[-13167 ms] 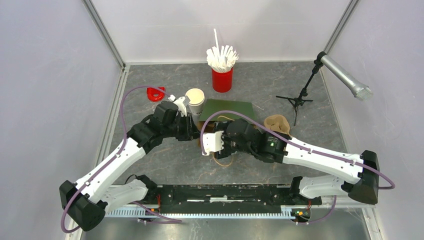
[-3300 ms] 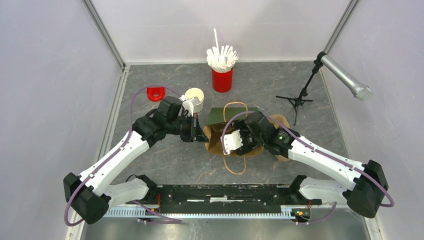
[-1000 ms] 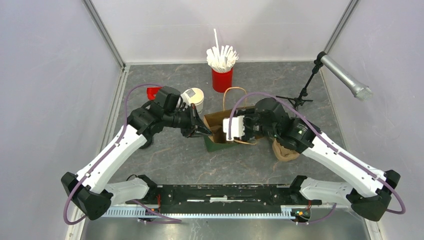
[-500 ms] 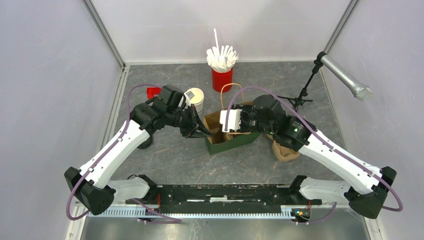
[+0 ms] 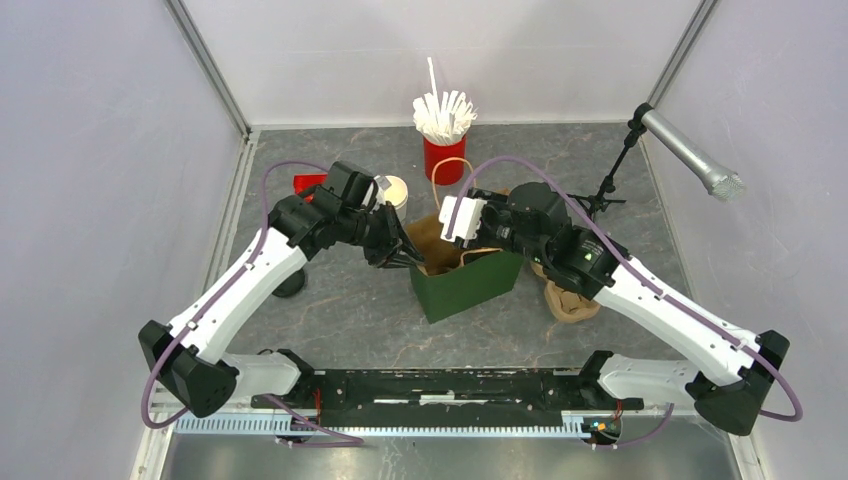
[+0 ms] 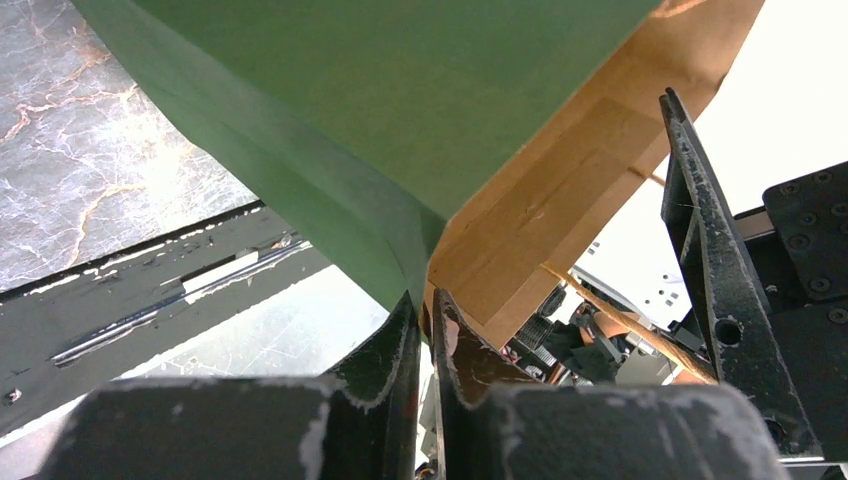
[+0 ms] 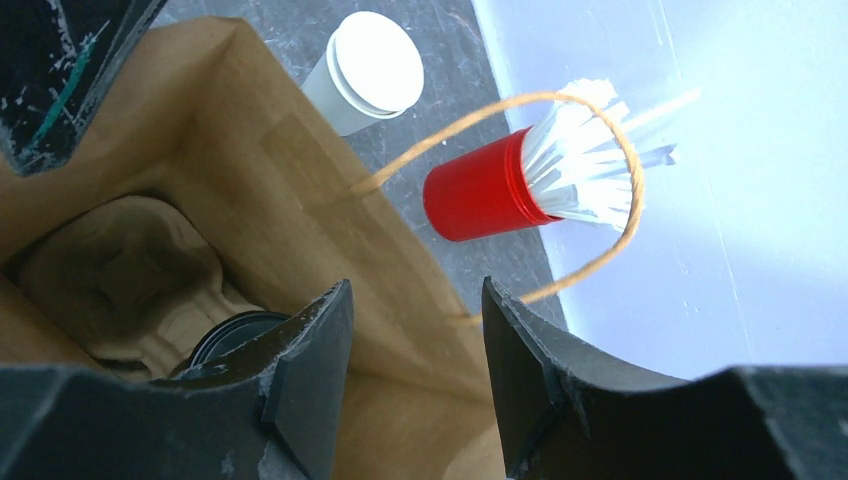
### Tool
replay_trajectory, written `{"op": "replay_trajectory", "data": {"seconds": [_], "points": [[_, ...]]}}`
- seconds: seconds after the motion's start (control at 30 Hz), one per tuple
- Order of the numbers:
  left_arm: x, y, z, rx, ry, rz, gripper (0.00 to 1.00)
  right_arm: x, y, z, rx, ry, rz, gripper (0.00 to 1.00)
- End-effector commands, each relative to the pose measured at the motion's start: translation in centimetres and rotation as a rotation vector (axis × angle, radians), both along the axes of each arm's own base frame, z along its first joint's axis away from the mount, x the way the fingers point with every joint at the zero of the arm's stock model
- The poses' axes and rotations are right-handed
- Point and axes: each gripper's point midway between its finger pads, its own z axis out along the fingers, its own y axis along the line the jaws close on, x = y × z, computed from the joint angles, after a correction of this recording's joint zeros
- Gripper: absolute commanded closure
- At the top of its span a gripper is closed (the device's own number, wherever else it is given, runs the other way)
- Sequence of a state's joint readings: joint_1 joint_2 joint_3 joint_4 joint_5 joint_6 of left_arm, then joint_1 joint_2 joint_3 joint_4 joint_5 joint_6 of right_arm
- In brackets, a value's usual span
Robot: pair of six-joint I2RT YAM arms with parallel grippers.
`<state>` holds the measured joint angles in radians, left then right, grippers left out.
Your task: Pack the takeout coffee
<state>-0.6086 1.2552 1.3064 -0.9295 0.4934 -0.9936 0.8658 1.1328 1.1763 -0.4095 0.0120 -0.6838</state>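
Arms angled inward to bag (image 5: pixel 470 285); left gripper (image 6: pixel 425 305) pinches rim corner; right gripper (image 7: pixel 415 290) spread, straddling far rim.

One green paper bag (image 5: pixel 470 285); two cardboard cup carriers (image 7: pixel 110 270), (image 5: pixel 570 298); one black-lidded coffee cup (image 7: pixel 235 335); one white cup stack (image 7: pixel 372 65); one red straw holder (image 5: pixel 444 158), 12 o'clock; one microphone (image 5: pixel 692 155), 2 o'clock.

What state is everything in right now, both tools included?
paper bag: upright, mouth open
takeout coffee: lid on, inside bag with carrier
carrier: inside bag
left tool: pinching bag edge
right tool: open, straddling bag wall
white cups: upright, outside bag
red cup: upright, holding straws
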Motion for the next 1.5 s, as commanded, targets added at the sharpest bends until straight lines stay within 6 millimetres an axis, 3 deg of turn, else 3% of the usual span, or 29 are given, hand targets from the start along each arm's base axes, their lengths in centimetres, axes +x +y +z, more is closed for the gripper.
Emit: {"op": "replay_trajectory", "data": {"seconds": [0.0, 0.23, 0.33, 0.6, 0.73, 0.87, 0.9, 0.97, 1.07, 1.27, 1.47], "points": [[1.1, -0.4, 1.7, -0.022, -0.041, 0.013, 0.85, 1.0, 0.0, 3.4, 0.103, -0.062, -0.054, 0.44], [2.0, -0.5, 2.6, -0.022, -0.062, 0.018, 0.77, 1.4, -0.1, 5.4, 0.142, -0.079, -0.073, 0.44], [2.2, -0.2, 3.0, -0.010, -0.079, 0.027, 0.68, 1.3, -0.3, 6.3, 0.178, -0.079, -0.089, 0.44], [2.5, 1.3, 4.0, 0.011, -0.114, 0.073, 0.51, 0.3, -0.9, 9.5, 0.409, -0.065, -0.128, 0.41], [2.6, 1.7, 4.9, 0.007, -0.146, 0.076, 0.48, -1.2, 0.1, 10.9, 0.560, -0.041, -0.048, 0.35], [2.8, 2.0, 5.7, 0.007, -0.179, 0.077, 0.41, -0.9, 0.6, 11.7, 0.660, 0.000, -0.064, 0.34], [2.8, 2.1, 6.0, 0.005, -0.192, 0.075, 0.39, -0.2, 0.5, 12.0, 0.681, 0.004, -0.100, 0.34], [3.1, 2.2, 6.5, 0.004, -0.219, 0.075, 0.19, 1.3, 0.0, 12.5, 0.718, 0.016, -0.202, 0.34], [3.3, 2.7, 7.6, 0.014, -0.277, 0.077, 0.00, 4.1, -1.0, 13.7, 0.744, -0.014, -0.351, 0.31], [3.7, 4.6, 8.6, 0.107, -0.376, 0.081, 0.00, 8.8, -0.5, 17.4, 0.797, -0.063, -0.445, 0.28], [3.5, 6.2, 8.4, 0.177, -0.420, 0.088, 0.00, 14.4, 0.1, 15.0, 0.704, -0.053, -0.463, 0.27]]}}
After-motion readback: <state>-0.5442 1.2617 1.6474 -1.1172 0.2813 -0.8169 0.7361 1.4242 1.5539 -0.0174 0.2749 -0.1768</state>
